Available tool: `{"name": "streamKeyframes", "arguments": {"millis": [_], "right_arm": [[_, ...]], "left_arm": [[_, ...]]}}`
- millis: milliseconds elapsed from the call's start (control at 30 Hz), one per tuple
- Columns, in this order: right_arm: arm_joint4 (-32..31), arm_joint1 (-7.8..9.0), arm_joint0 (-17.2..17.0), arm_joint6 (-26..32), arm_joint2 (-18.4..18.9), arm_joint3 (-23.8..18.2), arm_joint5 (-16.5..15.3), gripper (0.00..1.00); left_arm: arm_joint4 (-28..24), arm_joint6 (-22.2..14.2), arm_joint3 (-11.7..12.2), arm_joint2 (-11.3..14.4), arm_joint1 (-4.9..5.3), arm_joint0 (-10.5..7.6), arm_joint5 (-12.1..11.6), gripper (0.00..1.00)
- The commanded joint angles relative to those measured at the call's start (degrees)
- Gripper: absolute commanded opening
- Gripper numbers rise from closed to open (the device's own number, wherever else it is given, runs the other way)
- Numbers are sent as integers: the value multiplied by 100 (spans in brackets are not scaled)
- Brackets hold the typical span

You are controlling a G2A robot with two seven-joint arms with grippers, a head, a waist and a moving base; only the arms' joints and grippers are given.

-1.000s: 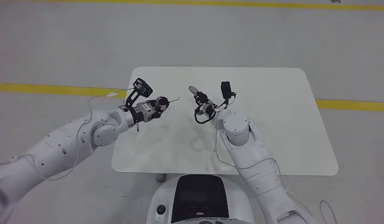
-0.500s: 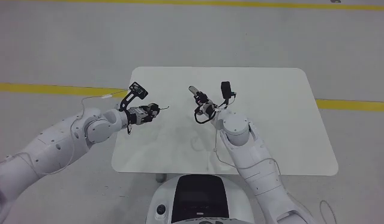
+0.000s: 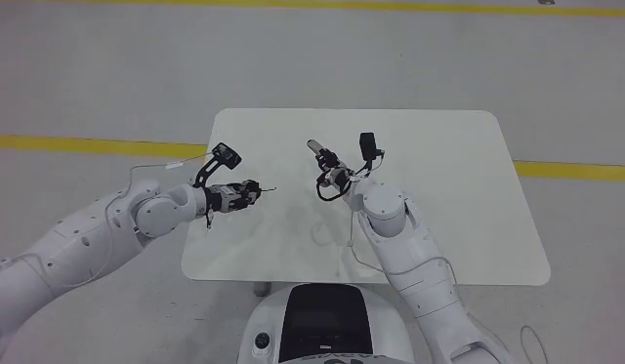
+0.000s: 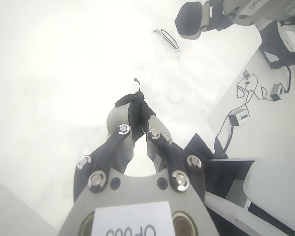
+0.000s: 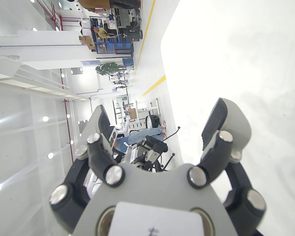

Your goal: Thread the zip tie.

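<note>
1. Zip tie, a thin black strip, sits pinched in the closed left tool above the worktop. It is well apart from the right tool, with its free end aimed at that tool.
2. From the left wrist, the fingers clamp together on the tie. A short hooked tip pokes out towards the right tool's dark pad.
3. From the right wrist, the right tool gapes wide and holds nothing. The tie juts from the left tool, its long axis running towards the right tool. The coming move likely turns on closing that gap along the tie's line.
</note>
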Motion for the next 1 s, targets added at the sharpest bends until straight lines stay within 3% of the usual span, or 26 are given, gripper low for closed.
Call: {"name": "streamKeyframes", "arguments": {"millis": [0,333,400,467,533,733,800,967], "right_arm": [[0,0,0,0,0,0,0,100],[0,0,0,0,0,0,0,100],[0,0,0,0,0,0,0,100],[0,0,0,0,0,0,0,100],[0,0,0,0,0,0,0,100],[0,0,0,0,0,0,0,100],[0,0,0,0,0,0,0,100],[0,0,0,0,0,0,0,100]], "left_arm": [[-39,-82,-88,0,15,3,0,0],[-34,-100,-101,0,23,-3,0,0],[-445,-85,-251,-30,-2,78,0,0],[-626,-359,-195,-106,-9,22,0,0],[-892,-617,-284,-177,-22,-12,0,0],[-1386,-1865,-359,-485,-19,-135,0,0],[-1472,-2249,-269,-619,-22,-119,0,0],[-1724,-2813,-78,-981,-64,44,0,0]]}}
